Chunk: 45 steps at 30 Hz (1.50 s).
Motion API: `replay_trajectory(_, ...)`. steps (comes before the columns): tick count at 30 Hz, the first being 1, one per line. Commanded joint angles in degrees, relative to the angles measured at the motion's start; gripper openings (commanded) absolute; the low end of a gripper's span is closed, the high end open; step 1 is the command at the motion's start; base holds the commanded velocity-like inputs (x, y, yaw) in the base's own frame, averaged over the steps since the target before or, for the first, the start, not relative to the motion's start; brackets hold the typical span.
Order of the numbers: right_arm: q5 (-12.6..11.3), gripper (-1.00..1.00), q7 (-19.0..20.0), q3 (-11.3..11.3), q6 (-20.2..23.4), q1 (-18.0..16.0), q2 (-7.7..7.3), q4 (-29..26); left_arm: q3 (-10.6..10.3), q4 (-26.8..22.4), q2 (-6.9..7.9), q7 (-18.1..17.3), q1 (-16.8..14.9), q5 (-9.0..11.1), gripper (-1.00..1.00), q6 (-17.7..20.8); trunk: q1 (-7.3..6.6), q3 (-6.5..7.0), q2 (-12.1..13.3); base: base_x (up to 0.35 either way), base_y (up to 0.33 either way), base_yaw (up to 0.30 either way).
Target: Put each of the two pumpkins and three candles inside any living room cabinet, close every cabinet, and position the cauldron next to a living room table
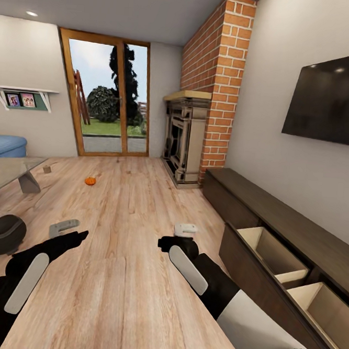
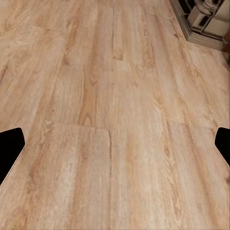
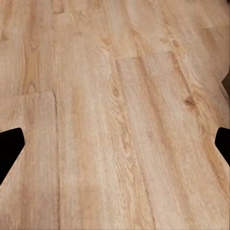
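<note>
Pumpkin [image 1: 90, 181]: small, orange, ribbed, far left on wood floor [image 1: 134, 218]. L gripper [image 2: 115, 143] & R gripper [image 3: 115, 143] wide open, empty. Cabinet [image 1: 276, 214] right, dark wood, near drawer [image 1: 273, 250] open w/ nothing inside. Candle [image 1: 47, 169] by glass table [image 1: 6, 174].

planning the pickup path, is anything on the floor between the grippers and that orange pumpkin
Nothing visible. The pumpkin lies on bare wood floor ahead of the left gripper and right gripper. The table and dark cauldron sit off to the left.
</note>
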Motion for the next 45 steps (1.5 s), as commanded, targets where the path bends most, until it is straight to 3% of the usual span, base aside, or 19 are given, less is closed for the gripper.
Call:
replay_trajectory(1,-0.4,1.00,-0.5,0.2,-0.4,-0.1,0.03,0.0,0.0,-0.3,0.06,0.5,0.0,0.6,1.00,0.2,0.01,-0.07,0.0,0.177,0.172,0.000)
replay_trajectory(4,-0.3,1.00,-0.5,1.3,-3.1,-0.1,0.12,0.0,0.0,-0.7,0.17,0.3,0.0,0.6,1.00,0.3,0.01,-0.07,0.0,0.160,0.212,0.000)
replay_trajectory(10,0.7,1.00,-0.4,3.9,-4.6,-0.1,0.05,0.0,-0.1,-1.1,0.21,0.2,0.0,0.6,1.00,0.4,0.01,-0.07,0.0,0.059,0.106,0.092)
replay_trajectory(22,0.9,1.00,-0.4,4.0,-5.0,-0.1,-0.01,0.0,-0.3,-1.9,0.04,0.1,0.0,0.5,1.00,0.4,0.01,-0.07,0.0,0.005,-0.015,0.228)
replay_trajectory(33,0.8,1.00,-0.4,4.1,-5.0,-0.1,-0.15,-0.2,-1.7,-5.0,-0.39,0.1,-0.1,0.6,1.00,4.6,0.01,-0.07,0.0,0.000,-0.172,0.026)
replay_trajectory(45,0.8,1.00,-0.4,3.9,-5.0,-0.1,-0.18,-0.3,-1.6,-4.8,-0.25,0.4,-0.1,0.9,1.00,5.6,-0.43,0.29,0.8,0.000,-0.014,0.001)
